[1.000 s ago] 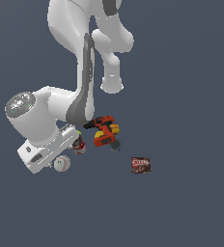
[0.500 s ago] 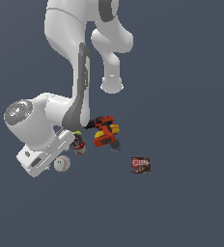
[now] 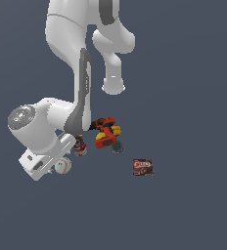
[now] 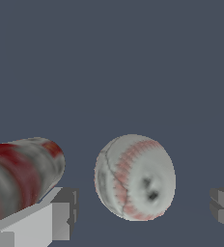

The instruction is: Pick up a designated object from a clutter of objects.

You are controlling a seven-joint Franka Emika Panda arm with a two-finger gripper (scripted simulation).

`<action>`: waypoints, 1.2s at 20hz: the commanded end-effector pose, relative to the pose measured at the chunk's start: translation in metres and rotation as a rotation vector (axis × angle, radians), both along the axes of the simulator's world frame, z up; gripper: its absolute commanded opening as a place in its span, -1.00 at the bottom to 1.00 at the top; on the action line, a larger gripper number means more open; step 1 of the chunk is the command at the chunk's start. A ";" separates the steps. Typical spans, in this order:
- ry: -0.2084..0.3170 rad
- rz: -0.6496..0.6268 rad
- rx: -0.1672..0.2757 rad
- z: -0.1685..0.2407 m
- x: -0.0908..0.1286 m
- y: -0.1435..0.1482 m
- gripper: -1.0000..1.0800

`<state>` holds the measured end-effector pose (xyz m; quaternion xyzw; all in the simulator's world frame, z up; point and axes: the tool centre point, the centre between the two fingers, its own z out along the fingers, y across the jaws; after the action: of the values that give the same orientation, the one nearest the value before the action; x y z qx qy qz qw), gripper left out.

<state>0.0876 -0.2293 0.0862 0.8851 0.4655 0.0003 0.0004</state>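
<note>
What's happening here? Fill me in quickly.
A Panda arm has its open gripper low over a white baseball, which sits between the two fingers without contact. A red can lies close beside one finger. The orange-red drill and dark box sit apart, untouched.

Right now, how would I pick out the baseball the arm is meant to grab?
Find the white gripper low at the exterior view's left. The baseball sits between its open fingers, beside the red can. It is the only white sphere, with faint red stitching.
</note>
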 end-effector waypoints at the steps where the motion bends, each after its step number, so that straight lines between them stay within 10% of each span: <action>1: 0.001 0.001 0.000 -0.013 -0.001 0.000 0.92; 11: 0.001 0.003 0.000 -0.038 0.000 0.000 0.92; 12: 0.001 0.003 0.000 -0.038 0.000 0.000 -1.00; 24: -0.028 0.004 -0.009 -0.017 0.009 -0.003 -1.00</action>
<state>0.0976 -0.2315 0.0703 0.8838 0.4676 0.0112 0.0112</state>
